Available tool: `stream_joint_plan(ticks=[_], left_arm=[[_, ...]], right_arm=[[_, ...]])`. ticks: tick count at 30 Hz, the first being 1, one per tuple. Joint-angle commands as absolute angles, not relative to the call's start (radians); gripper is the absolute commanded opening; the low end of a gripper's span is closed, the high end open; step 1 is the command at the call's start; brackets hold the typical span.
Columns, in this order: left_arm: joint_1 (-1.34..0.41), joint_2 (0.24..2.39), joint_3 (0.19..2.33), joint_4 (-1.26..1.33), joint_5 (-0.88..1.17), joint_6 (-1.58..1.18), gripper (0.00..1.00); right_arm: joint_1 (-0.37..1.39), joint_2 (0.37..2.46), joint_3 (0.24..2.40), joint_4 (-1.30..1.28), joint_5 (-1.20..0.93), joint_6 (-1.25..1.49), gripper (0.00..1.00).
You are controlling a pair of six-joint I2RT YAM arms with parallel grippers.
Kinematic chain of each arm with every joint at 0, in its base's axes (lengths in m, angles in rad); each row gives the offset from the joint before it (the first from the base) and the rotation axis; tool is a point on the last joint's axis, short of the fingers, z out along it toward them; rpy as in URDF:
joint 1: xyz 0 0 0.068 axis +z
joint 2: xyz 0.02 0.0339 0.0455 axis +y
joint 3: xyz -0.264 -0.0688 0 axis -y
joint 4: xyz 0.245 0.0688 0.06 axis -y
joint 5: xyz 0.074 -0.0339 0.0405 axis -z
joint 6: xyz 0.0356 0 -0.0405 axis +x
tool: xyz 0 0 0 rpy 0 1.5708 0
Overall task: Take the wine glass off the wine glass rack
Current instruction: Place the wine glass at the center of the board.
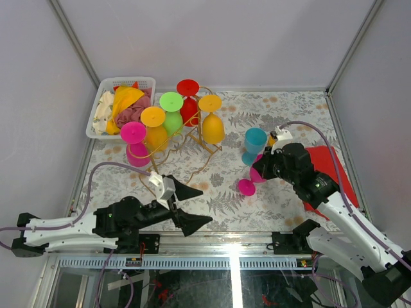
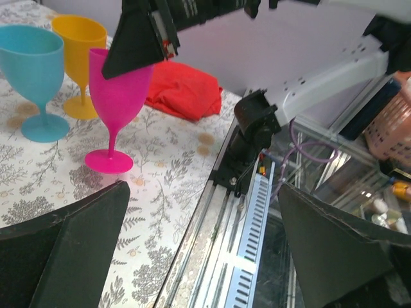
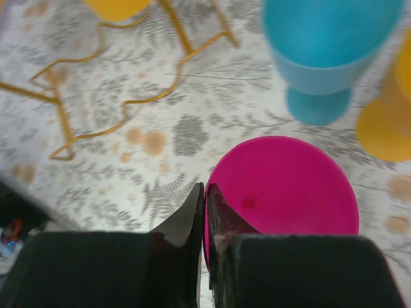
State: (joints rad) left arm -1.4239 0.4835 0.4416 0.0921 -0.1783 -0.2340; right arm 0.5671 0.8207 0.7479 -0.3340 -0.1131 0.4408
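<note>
The right fingers (image 3: 186,218) pinch the rim of the magenta wine glass (image 2: 119,83), which is tilted over the counter (image 1: 292,115) right of the wine glass rack (image 3: 175,25). A skewed release could topple it against the blue glass (image 3: 331,38) beside it. The left fingers (image 2: 77,244) gape empty.

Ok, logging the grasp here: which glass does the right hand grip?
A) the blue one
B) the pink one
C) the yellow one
B: the right hand is closed on the rim of the pink glass, one finger inside the bowl and one outside.
</note>
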Motion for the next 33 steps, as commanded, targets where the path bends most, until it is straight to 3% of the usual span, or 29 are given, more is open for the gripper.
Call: stream_joint_plan(ticks=[1, 12, 33], left_arm=[[-1.417, 0.428, 0.428, 0.177, -0.24, -0.29, 1.0], [-1.417, 0.462, 0.483, 0.084, -0.29, -0.334, 1.0], [-1.417, 0.549, 0.519, 0.052, -0.32, -0.346, 1.0]], right_arm=[[0.572, 0.806, 0.779, -0.391, 0.157, 0.394, 0.0], [0.572, 0.836, 0.787, -0.416, 0.401, 0.406, 0.0], [0.572, 0.924, 0.706, -0.286, 0.468, 0.415, 0.01]])
